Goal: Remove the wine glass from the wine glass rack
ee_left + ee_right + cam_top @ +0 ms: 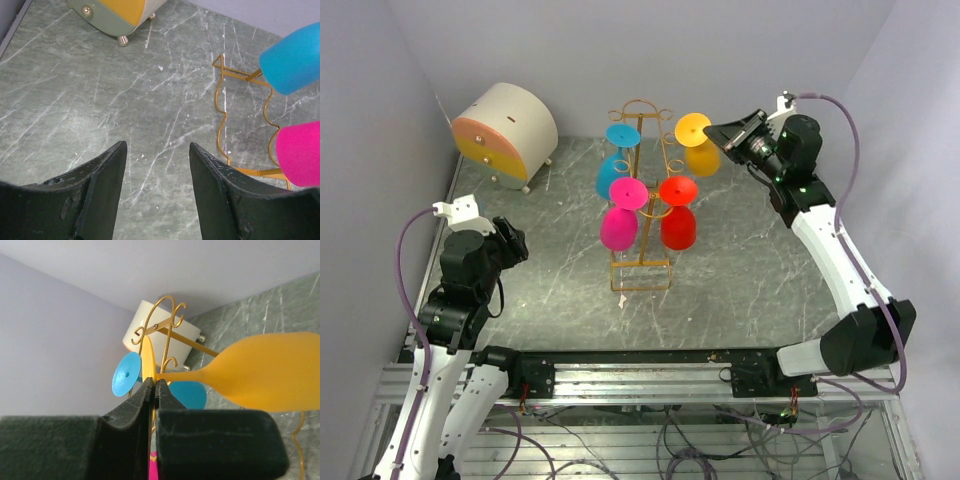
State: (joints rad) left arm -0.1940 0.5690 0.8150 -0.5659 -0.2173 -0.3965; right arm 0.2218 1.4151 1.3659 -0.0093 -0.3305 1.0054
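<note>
right tool [154, 384]: we see it clamped on foot of yellow glass [265, 371], by rack [167, 315]
left tool [157, 146]: spread apart, over table [100, 90]

The right claw [154, 386] hides the lower foot of the yellow wine glass [260, 372]; its bowl runs off the right edge.

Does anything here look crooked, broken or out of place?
Nothing is spilled or broken. Only the yellow glass stands out: the right gripper is pinching its thin foot, while the blue glass, pink glass and red glass hang bowl-down on the rack.
</note>
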